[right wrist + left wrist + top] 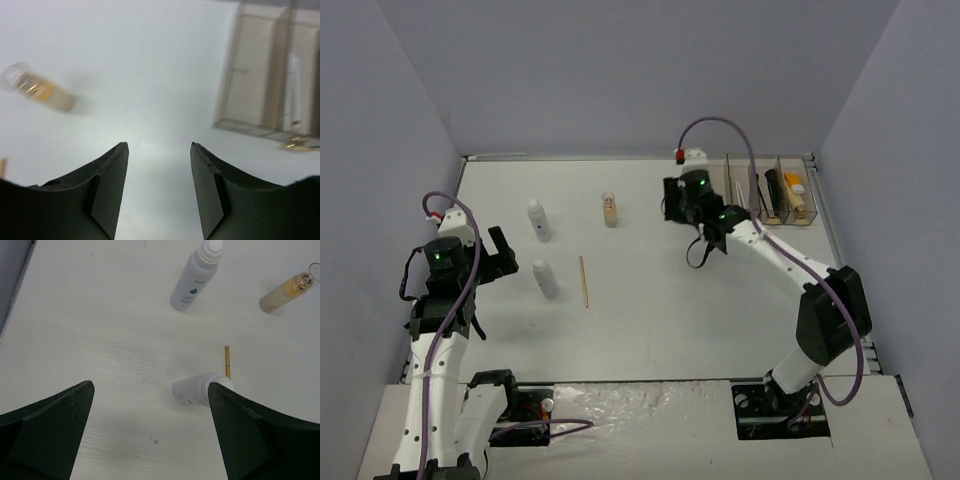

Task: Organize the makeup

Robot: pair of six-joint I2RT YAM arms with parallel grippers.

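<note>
Two white bottles stand at the left, one (pixel 538 220) behind the other (pixel 546 278). A small glass bottle of tan liquid (pixel 610 209) stands mid-table, and a thin tan pencil (pixel 585 281) lies beside the nearer white bottle. My left gripper (pixel 500 255) is open and empty, left of that bottle. In the left wrist view the gripper (pixel 150 389) faces the near bottle (pixel 197 389), the far bottle (pixel 195 277), the glass bottle (pixel 285 287) and the pencil (pixel 227 362). My right gripper (pixel 675 203) is open and empty between the glass bottle and the box. In its wrist view the gripper (pixel 159 146) shows the glass bottle (pixel 42 92) blurred at upper left.
The clear smoky compartment box (pixel 735 190) sits at the far right and holds an orange tube (pixel 796 192), a black item (pixel 775 188) and thin pencils (pixel 751 190). It also shows in the right wrist view (pixel 252 75). Grey walls close in the table's far, left and right sides.
</note>
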